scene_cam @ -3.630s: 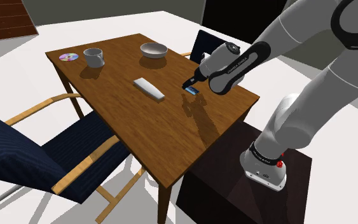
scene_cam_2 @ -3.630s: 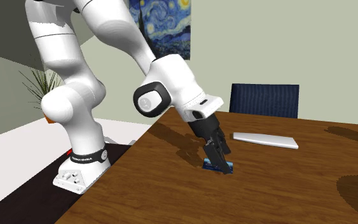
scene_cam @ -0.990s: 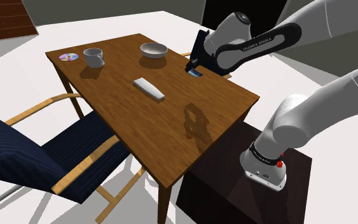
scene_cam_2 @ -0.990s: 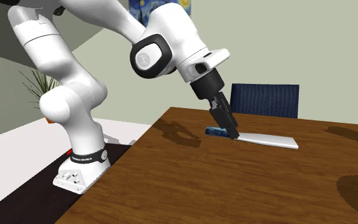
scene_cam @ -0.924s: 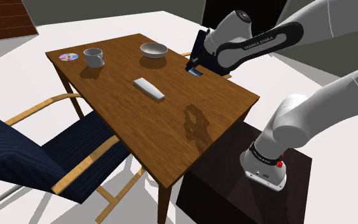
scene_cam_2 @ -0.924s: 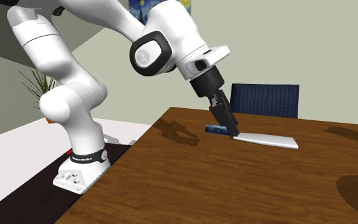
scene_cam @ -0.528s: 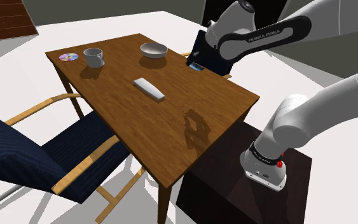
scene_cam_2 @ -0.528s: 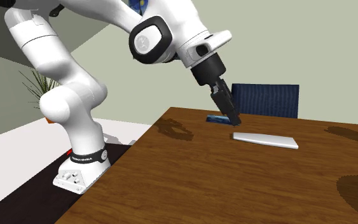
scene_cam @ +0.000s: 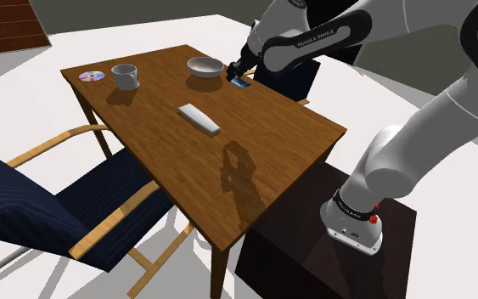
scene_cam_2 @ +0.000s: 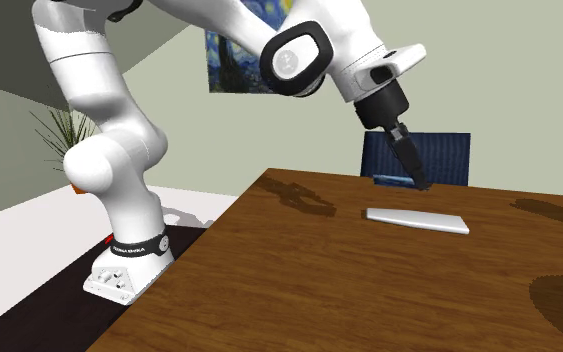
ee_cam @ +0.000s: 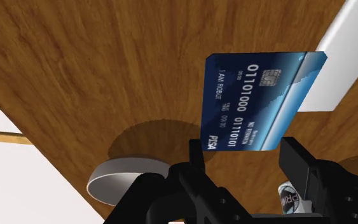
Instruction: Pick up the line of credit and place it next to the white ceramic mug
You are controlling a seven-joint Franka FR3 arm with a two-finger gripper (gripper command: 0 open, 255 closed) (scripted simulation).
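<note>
- Clamping blue credit card (ee_cam: 257,105) in gripper (ee_cam: 243,153), one finger (ee_cam: 198,162) per side of its lower edge.
- Holding card in air, clear of wooden table (scene_cam: 262,127), printed face toward wrist cam.
- Hanging over table's far edge in shoulder view, just beside grey bowl (scene_cam: 205,66), w/ dark-blue chair (scene_cam: 303,81) right behind.
- Well apart from pale mug (scene_cam: 125,76), which sits at far corner next to CD (scene_cam: 92,76).
- Lying mid-table: white flat bar (scene_cam: 199,118).
- Seen edge-on in 2nd ext. view, as thin blue line in front of chair back.
</note>
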